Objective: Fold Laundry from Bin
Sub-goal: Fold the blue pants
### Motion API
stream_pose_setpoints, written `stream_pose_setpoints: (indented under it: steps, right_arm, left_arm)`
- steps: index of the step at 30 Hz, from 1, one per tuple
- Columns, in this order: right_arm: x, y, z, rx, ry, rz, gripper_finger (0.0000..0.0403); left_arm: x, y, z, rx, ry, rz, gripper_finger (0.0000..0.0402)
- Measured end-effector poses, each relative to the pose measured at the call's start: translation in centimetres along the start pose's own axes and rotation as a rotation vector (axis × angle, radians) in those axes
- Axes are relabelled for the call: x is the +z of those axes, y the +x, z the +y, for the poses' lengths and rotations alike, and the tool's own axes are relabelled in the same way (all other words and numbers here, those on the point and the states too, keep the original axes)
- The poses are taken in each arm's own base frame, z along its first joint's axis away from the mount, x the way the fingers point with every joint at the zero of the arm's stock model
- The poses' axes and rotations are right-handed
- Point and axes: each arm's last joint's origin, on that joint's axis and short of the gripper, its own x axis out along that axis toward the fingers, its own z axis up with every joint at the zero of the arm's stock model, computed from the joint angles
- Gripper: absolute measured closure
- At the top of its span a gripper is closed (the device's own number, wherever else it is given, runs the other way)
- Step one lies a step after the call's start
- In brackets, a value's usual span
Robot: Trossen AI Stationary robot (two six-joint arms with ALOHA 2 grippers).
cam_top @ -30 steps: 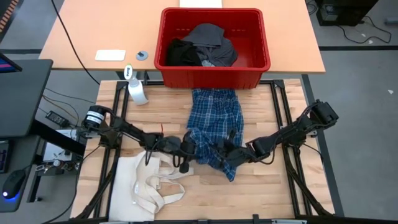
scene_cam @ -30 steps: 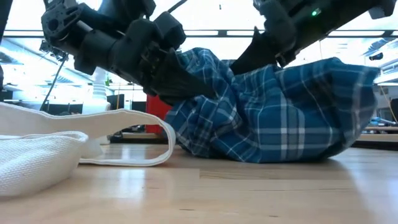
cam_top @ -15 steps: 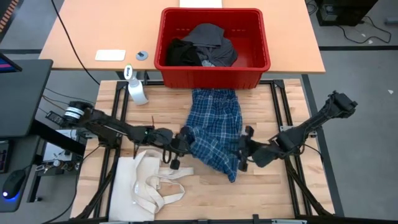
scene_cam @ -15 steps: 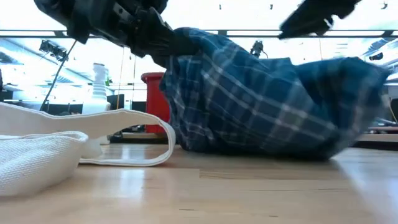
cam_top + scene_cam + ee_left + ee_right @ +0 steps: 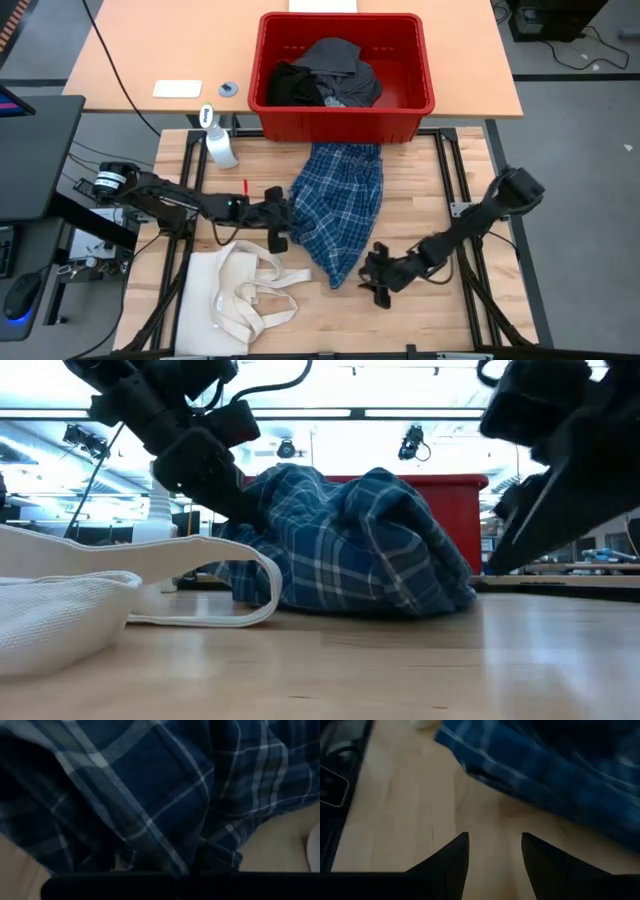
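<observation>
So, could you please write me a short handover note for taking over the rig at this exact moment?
Left gripper: shut on the blue plaid shorts, at the shorts' left edge.
Right gripper: open, empty, over bare wood just off the shorts' near right corner.
The shorts lie bunched on the wooden table in front of the red bin, not flattened. Dark garments are piled in the bin. A cream tote bag lies at near left, a spray bottle at far left.
Done: one pair of shorts is out of the bin.
Left: spread and fold the shorts, then take out and fold the rest.
</observation>
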Motion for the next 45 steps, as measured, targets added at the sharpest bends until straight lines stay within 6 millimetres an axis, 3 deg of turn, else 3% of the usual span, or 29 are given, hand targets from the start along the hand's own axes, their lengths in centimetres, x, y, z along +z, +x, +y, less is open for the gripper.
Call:
stream_pose_setpoints:
  steps: [4,9,19,26,36,45]
  right_arm:
    - [0.4,2.0,-0.5,0.042,-0.017,-0.035,0.0214]
    - [0.7,2.6,-1.4,-0.032,-0.039,-0.079,0.0213]
    - [3.7,-0.9,-2.1,-0.526,-0.207,-0.395,0.0213]
    - [3.0,-1.9,-1.8,-0.347,-0.138,-0.258,0.0213]
    - [0.3,-1.0,-1.3,-0.158,0.030,-0.047,0.0213]
    - [-0.8,0.5,-1.1,-0.170,0.116,-0.234,0.0208]
  left_arm:
    - [0.0,0.0,0.0,-0.001,-0.001,0.000,0.0390]
    - [-0.1,0.0,0.0,-0.001,0.003,0.012,0.0390]
    - [-0.1,0.0,0.0,-0.001,0.012,0.015,0.0390]
    - [-0.3,-0.1,-0.2,-0.009,0.034,0.026,0.0390]
    - [-0.3,-0.1,-0.2,-0.008,0.033,0.027,0.0390]
    - [-0.2,-0.1,-0.2,-0.011,0.031,0.020,0.0390]
